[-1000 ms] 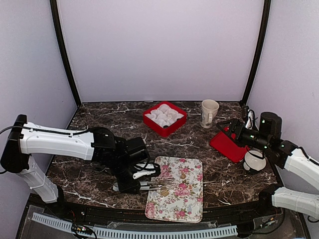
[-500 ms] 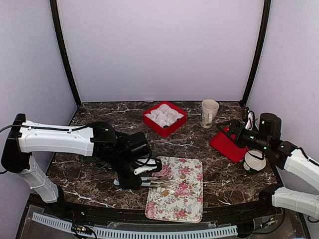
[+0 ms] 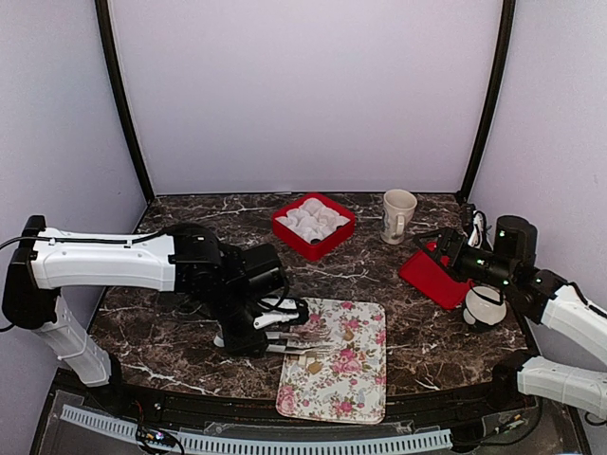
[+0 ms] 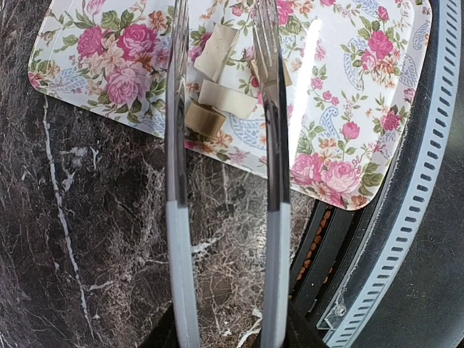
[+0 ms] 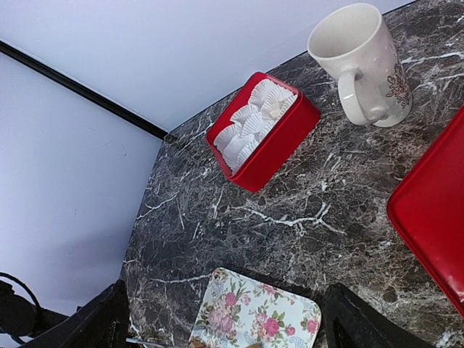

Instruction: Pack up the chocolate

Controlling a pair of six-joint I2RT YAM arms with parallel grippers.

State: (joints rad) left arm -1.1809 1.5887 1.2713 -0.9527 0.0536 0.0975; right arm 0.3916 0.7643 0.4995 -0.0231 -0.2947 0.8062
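Left gripper [image 3: 321, 343]: low over the left edge of the floral tray [image 3: 356, 384], its two long metal fingers [image 4: 176, 145] parted and clamped on nothing.
Chocolate [image 4: 226, 98]: tan squarish pieces lying on the tray, several in the gap between those fingers, one partly hidden behind the right-hand finger.
Right gripper [image 5: 228, 319]: held above the table's right side near a red lid [image 3: 432, 278], spread wide and empty.
Red box [image 3: 314, 226]: at the back, filled with white paper cups [image 5: 254, 123].
Mug [image 3: 398, 215]: upright, right of the box.

One mug [image 3: 398, 216], one tray [image 3: 362, 381], one box [image 3: 322, 249]
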